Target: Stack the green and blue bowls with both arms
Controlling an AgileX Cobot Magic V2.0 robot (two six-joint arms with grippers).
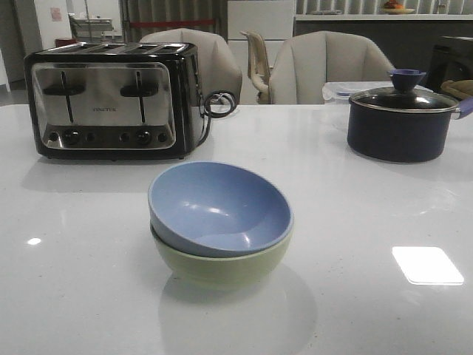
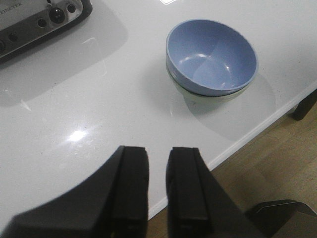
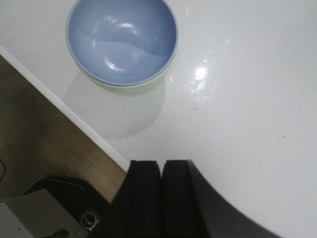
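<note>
On the table (image 1: 89,296), well ahead of both sets of fingers, the blue bowl (image 1: 219,208) sits nested, slightly tilted, in the green bowl (image 1: 222,264); stacking looks done. The left gripper (image 2: 157,186) is empty, fingers slightly parted. The right gripper (image 3: 161,191) is empty, fingers pressed together. From the wrists, only a sliver of green shows.

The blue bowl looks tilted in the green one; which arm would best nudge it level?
Probably the left: the blue bowl's raised rim faces the robot's left side, and the left pincer is slightly open, the right pincer shut.
</note>
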